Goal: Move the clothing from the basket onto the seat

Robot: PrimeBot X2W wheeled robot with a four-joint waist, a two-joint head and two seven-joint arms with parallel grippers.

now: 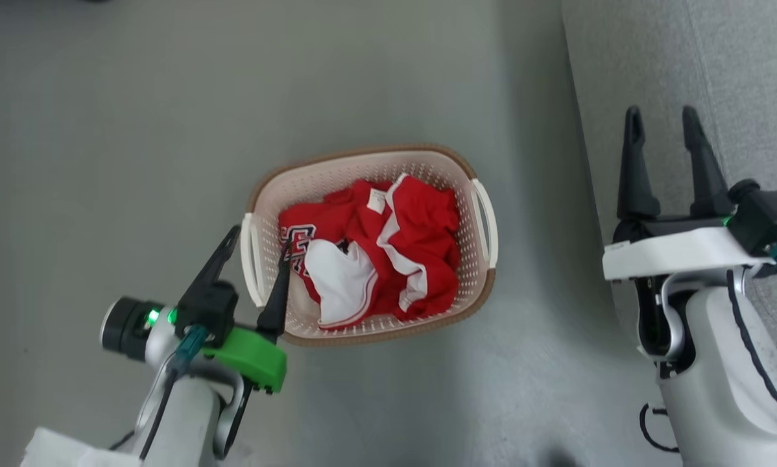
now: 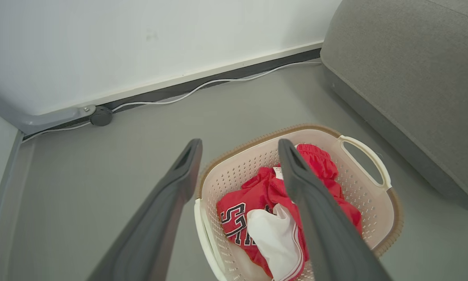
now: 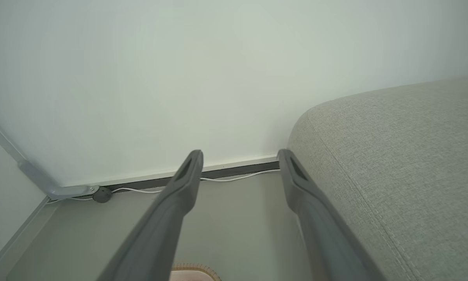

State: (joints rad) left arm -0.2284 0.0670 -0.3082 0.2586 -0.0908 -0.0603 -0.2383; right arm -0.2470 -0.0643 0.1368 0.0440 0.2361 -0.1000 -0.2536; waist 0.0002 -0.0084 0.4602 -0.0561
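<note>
You see the basket [image 1: 362,154] standing on the grey floor [image 1: 135,130], near the sofa [image 1: 687,52] but not touching it. The clothing [image 1: 421,240] lies crumpled inside the basket. It is red, with a white panel turned up and black-and-white letters at its left side. Your left gripper [image 1: 262,238] is open and holds nothing. It is at the left side of the basket, with one finger outside the basket wall and the other over the lettered cloth. I cannot tell if that finger touches the cloth. Your right gripper [image 1: 661,114] is also open and empty. It is over the front edge of the sofa, well apart from the basket.
</note>
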